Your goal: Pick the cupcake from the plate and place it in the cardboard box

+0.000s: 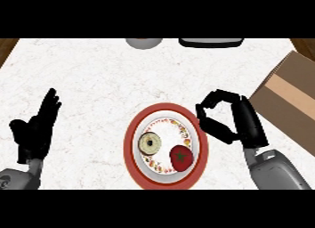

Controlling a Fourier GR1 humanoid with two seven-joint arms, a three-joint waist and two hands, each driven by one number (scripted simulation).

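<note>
You have 1 plate [135, 169] on the counter [101, 75], red-rimmed with a patterned inner band. It carries 2 items: 1 cupcake [150, 143], seen from above as a pale ring, and 1 tomato [181, 157]. You have 1 cardboard box [296, 95] at the right edge. At the far edge, count 1 grey round object [143, 42] and 1 dark flat object [211, 42], both partly cut off. 2 hands are in view: 1 left hand [37, 127] and 1 right hand [227, 120].

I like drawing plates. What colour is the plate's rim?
The plate has a red rim and a white middle ringed with small colourful speckles, seen best in the head view.
</note>
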